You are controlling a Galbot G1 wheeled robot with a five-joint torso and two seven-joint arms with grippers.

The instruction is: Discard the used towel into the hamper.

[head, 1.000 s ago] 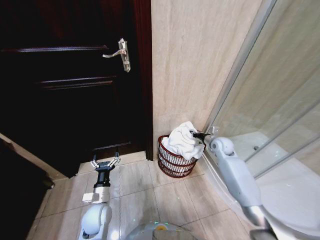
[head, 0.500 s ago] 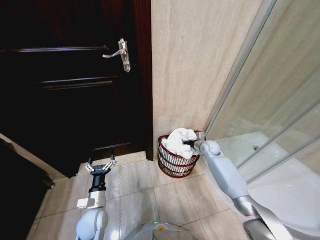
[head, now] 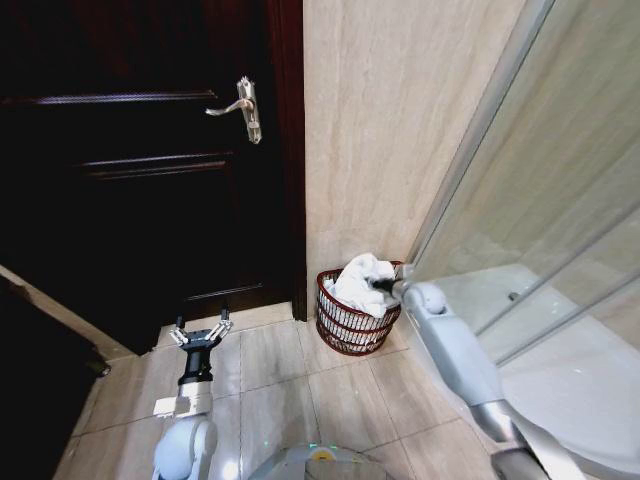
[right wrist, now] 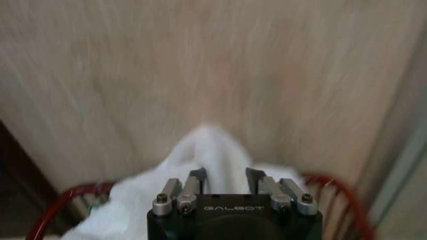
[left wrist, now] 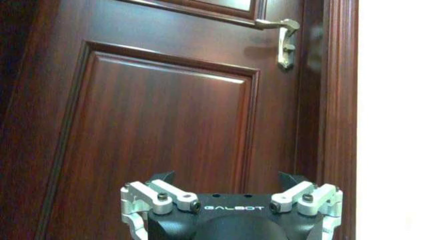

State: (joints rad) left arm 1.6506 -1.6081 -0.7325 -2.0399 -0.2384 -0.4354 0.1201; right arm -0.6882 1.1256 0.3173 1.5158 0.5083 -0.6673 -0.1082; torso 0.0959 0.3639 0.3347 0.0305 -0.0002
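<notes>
The right gripper [head: 383,286] sits over the basket [head: 345,325], with the towel [head: 360,281] directly under and ahead of it, heaped inside. The wall [head: 390,130] stands just beyond; the glass screen [head: 540,200] runs to its right. The door [head: 140,160] stands ahead of the left gripper [head: 200,331].

My right gripper [head: 383,286] reaches over the hamper [head: 340,322], fingers opening to let go of the towel [head: 360,283]; my left gripper [head: 200,331] hangs spread, well apart from the hamper.
</notes>
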